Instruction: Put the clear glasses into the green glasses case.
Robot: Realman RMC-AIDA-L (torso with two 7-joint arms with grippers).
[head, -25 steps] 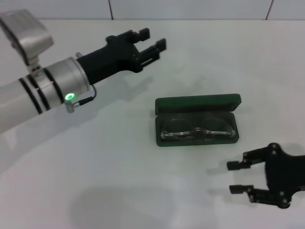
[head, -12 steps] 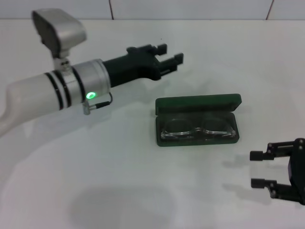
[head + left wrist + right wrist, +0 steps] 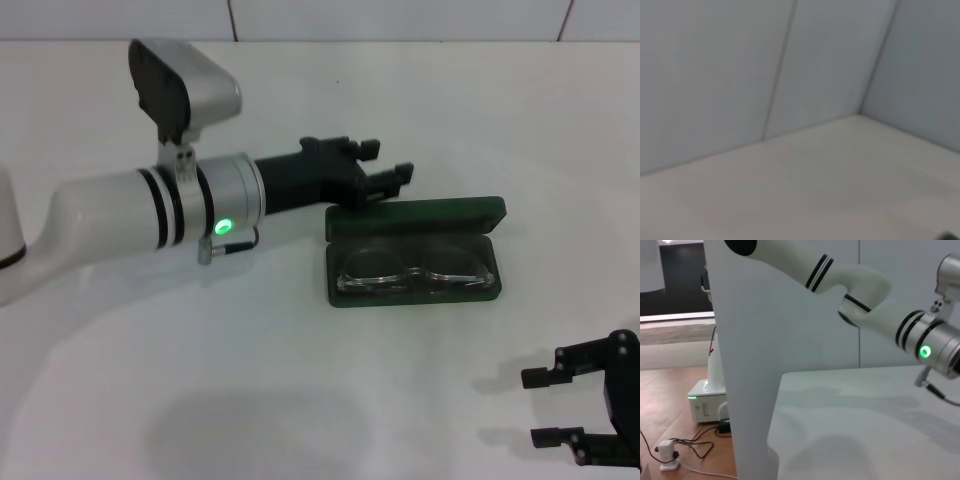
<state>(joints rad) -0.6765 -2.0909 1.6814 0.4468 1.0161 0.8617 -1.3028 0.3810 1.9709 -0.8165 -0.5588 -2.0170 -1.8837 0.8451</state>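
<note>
I am looking at the glasses (image 3: pixel 415 270) lying inside the case (image 3: pixel 413 252), which is sitting open near the middle of the desk (image 3: pixel 300 400) with its lid (image 3: pixel 415 217) standing up at the back; so I am judging the placing done and the closing as the step in hand. I am holding the left gripper (image 3: pixel 388 172) just behind the lid's left end, fingers slightly apart and holding nothing; I am keeping the right gripper (image 3: pixel 545 405) low at the near right, well apart from the case, fingers spread and empty. For the next move I am thinking the left gripper needs to get behind the lid and push it forward and down; gently, since the case could slide on the desk.
</note>
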